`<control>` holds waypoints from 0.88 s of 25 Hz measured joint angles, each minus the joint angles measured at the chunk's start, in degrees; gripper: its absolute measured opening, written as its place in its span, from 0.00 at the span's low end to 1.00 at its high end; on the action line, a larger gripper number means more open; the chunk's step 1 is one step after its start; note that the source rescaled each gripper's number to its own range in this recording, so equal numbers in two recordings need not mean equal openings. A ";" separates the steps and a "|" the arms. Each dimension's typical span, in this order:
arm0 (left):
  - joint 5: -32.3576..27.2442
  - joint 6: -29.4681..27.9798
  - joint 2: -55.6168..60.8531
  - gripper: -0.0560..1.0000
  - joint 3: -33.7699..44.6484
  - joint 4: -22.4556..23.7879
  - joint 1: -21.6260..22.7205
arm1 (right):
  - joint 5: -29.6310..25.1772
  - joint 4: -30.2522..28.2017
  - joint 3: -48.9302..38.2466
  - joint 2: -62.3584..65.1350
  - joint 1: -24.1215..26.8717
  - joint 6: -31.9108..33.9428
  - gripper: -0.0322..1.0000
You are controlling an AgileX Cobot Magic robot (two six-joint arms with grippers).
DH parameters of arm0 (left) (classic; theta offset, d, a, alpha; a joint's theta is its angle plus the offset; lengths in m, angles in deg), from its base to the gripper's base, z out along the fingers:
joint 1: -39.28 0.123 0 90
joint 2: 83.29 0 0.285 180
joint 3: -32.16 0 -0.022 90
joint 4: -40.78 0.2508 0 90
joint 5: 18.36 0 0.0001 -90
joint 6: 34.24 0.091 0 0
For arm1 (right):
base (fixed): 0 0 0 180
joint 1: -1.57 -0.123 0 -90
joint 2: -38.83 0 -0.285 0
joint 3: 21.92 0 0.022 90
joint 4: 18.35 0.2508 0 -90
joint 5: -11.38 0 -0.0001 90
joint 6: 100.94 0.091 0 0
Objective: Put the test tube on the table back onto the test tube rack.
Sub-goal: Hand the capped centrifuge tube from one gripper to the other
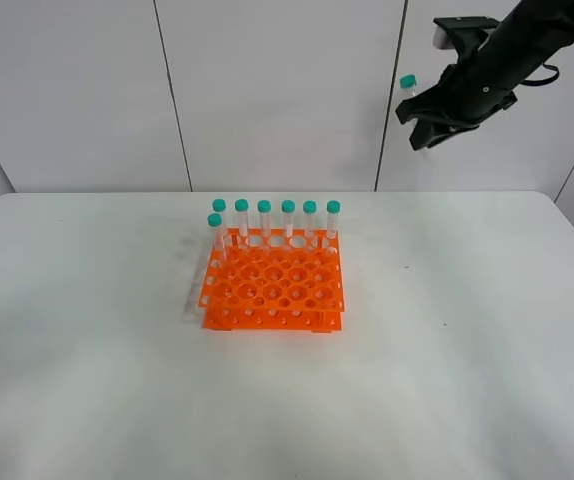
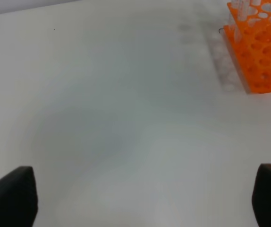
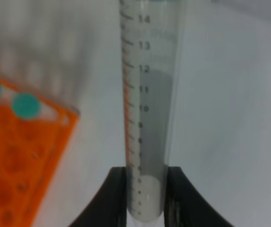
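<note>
In the high view only the teal cap of the tube shows past the right gripper, and the left arm is out of frame. The right arm hangs high, up and right of the rack, clamped on the tube's lower end. The left gripper is spread wide over the table.

In the high view the test tube shows only its teal cap, at one o'clock from the test tube rack; its body is hidden in the right end effector. The right wrist view cuts that cap off at the edge and blurs the rack. The left wrist view catches only a rack corner and the dark fingertips of the left end effector.
</note>
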 joint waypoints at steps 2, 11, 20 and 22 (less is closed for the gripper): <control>0.00 0.00 0.00 1.00 0.00 0.00 0.00 | 2.16 0.53 0.00 0.00 -2.21 -1.04 0.04; 0.00 0.00 0.00 1.00 0.00 0.00 0.00 | 19.36 -2.23 -1.72 -0.06 -19.14 -7.54 0.04; 0.00 -0.47 0.00 1.00 0.00 1.51 0.00 | 43.49 26.55 -17.76 -0.06 -30.96 -34.58 0.04; 0.00 -0.47 0.00 1.00 0.00 1.51 0.00 | 44.82 34.80 -19.66 -0.06 -32.41 -40.43 0.04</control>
